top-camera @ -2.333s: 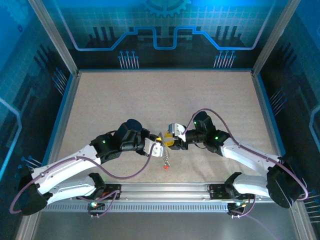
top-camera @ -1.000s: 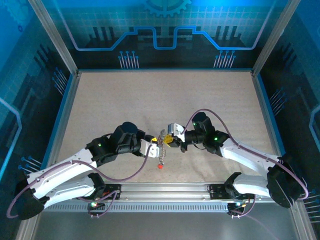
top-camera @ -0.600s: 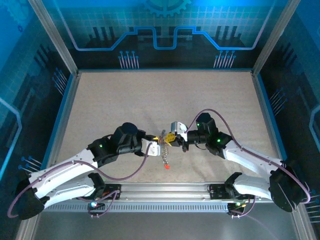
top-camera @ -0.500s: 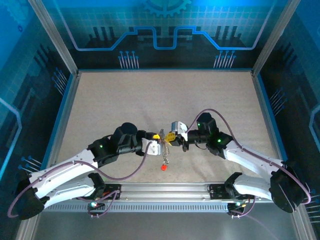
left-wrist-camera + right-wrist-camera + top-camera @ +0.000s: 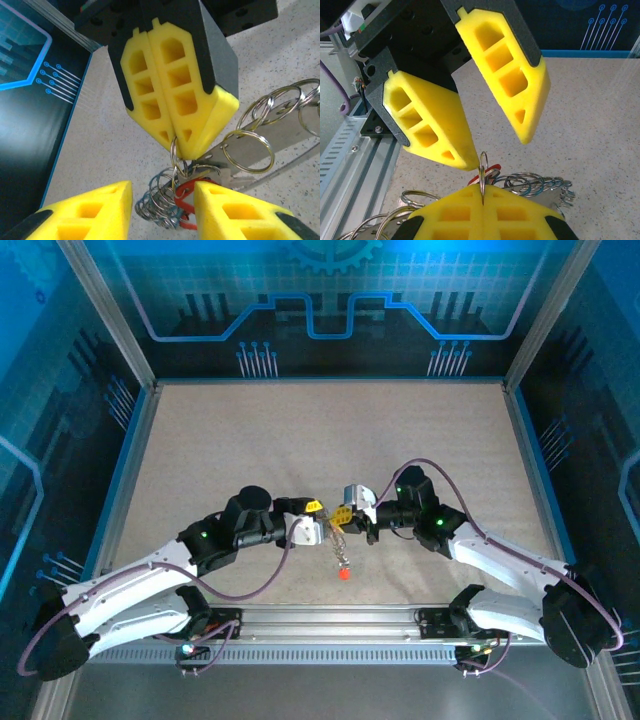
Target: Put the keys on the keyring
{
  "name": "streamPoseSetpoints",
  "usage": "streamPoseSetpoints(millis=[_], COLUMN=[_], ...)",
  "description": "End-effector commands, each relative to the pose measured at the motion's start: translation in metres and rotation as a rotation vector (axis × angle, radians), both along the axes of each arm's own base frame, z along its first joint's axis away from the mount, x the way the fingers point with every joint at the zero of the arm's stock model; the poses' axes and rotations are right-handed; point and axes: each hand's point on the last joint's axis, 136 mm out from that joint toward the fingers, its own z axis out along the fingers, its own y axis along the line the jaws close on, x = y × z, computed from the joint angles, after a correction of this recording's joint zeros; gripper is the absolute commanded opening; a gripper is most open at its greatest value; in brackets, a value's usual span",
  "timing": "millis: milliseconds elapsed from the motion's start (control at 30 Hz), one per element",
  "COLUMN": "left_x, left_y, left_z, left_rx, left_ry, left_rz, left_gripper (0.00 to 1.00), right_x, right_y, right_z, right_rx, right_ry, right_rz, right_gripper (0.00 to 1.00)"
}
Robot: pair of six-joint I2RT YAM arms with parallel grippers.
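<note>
**A:** What does the right tool point(image 5: 482, 194) have?

**B:** Its two yellow fingers point(image 5: 445, 215), blocky and moulded with open pockets, are clenched flat together. At their tips they pinch the thin grey wire of the keyring point(image 5: 483, 172), seen edge-on.

**A:** And the left tool point(image 5: 497, 149)?

**B:** Released. The right wrist view shows its wedge-shaped yellow fingers spread just beyond the right tool's tips, with nothing between them. The nearer finger's point sits just beside the pinched wire; I cannot tell if it touches.

**A:** Where are the keys point(image 5: 340, 552)?

**B:** From overhead they hang in a short string below the right tool, in the gap between the two tools. The string ends in a red plastic head point(image 5: 344, 574) over the speckled beige counter point(image 5: 300, 440). Whether the head rests on it I cannot tell.

**A:** Does the left wrist view add anything?

**B:** Yes. It faces the right tool head-on: matte black shells back the yellow pads, and their seam is closed. The keyring comes out of the tips as a small shiny loop. Under those tips, between the left tool's own spread fingers, sits a tangle of coiled split rings point(image 5: 155, 200) with a red plastic piece point(image 5: 186, 197) among them. Off to one side of the right tool a flat silvery strip point(image 5: 285, 132) carries more round wire rings point(image 5: 248, 150). Overhead, all of that is too small to make out.
</note>
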Motion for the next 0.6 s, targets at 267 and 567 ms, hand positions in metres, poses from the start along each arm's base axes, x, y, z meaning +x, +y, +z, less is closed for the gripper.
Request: streamPoseSetpoints(millis=[267, 567], left_x=[-0.004, -0.003], left_y=[-0.011, -0.001], left_z=[-0.001, -0.006], left_rx=[-0.031, -0.001], left_ry=[0.029, -0.005], left_rz=[-0.056, -0.025], left_gripper=[0.06, 0.02], right_x=[-0.005, -0.003], right_y=[-0.004, -0.016], right_z=[0.017, 0.023], right_rx=[0.044, 0.060], right_ry=[-0.052, -0.058], right_rz=[0.014, -0.028], right_gripper=[0.00, 0.00])
